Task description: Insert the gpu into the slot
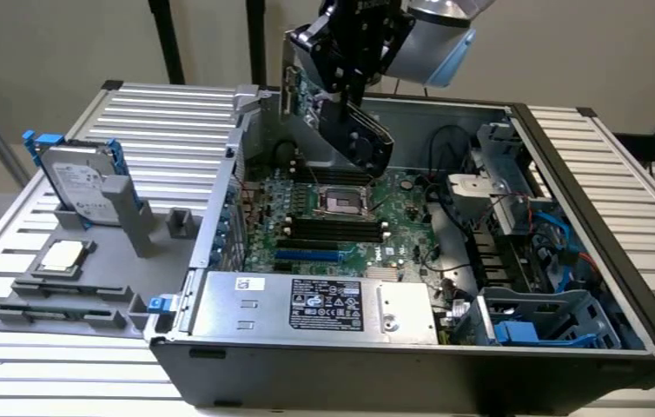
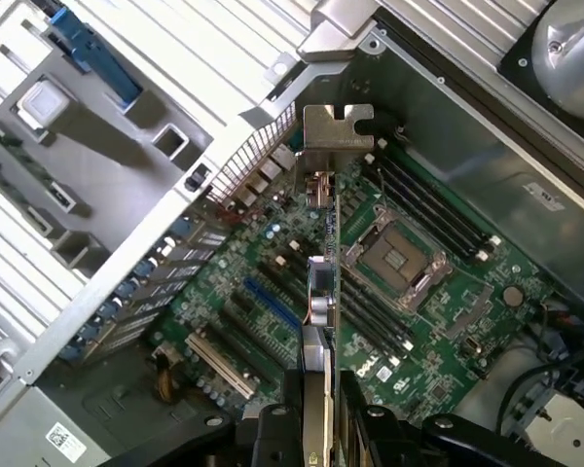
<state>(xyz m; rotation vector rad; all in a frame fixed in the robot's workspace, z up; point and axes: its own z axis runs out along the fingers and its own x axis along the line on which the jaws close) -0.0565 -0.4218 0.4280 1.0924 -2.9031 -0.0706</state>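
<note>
Slatted metal table (image 1: 165,122) carries an open computer case (image 1: 420,378) lying on its side, with a pale wall behind. Above it the gripper (image 1: 353,87) has its jaws closed tight on the upper edge of the graphics card (image 1: 357,135), which hangs tilted in the air, clear of the green board (image 1: 403,204). The blue slot (image 1: 307,256) lies below the jaws, nearer the silver power box (image 1: 316,304), well apart from the card.
</note>
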